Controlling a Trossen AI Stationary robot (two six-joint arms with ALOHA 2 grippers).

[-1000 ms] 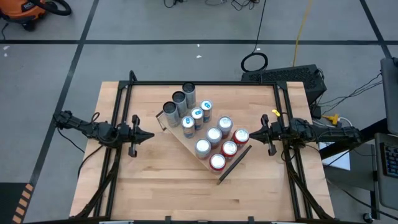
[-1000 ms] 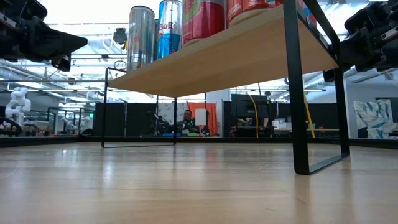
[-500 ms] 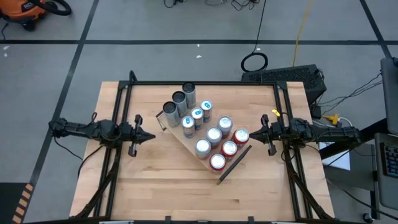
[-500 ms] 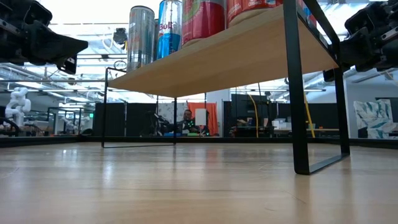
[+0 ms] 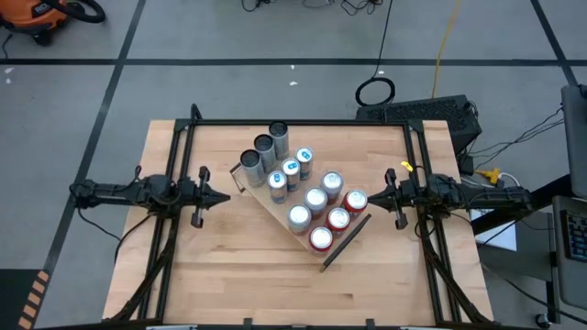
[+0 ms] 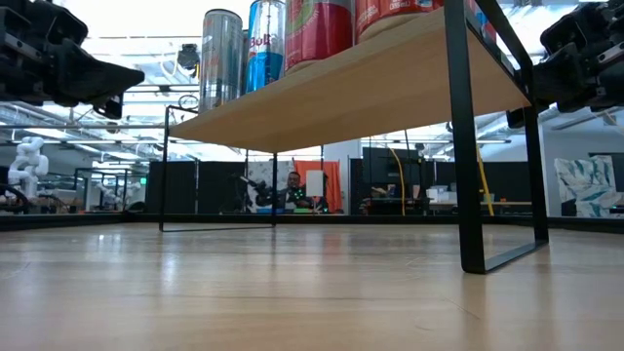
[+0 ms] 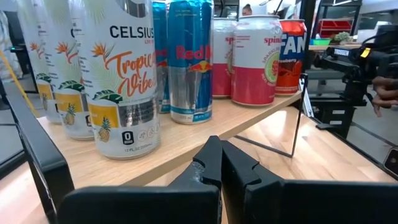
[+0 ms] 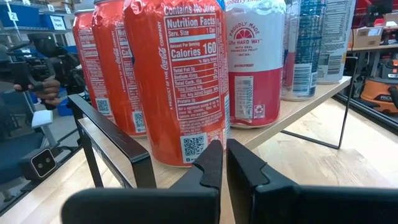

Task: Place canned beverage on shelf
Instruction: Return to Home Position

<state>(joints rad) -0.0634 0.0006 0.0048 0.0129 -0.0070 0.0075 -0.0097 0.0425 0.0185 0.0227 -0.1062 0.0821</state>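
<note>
Twelve cans stand in four rows on the shelf, which sits at an angle in the middle of the table. The left gripper hangs just beside its left end, fingers pressed together and empty; the right gripper, equally clenched on nothing, faces the red cans.

The light-wood tabletop stands on a grey floor crossed by dark lines. Beyond the tabletop's far left corner sits an orange vacuum. Beyond its far right corner lie a coiled black cable and a yellow cord. Seen level across the tabletop, the room behind holds black partitions, an orange panel, a seated person and a white figure. Bright light fills the ceiling.
</note>
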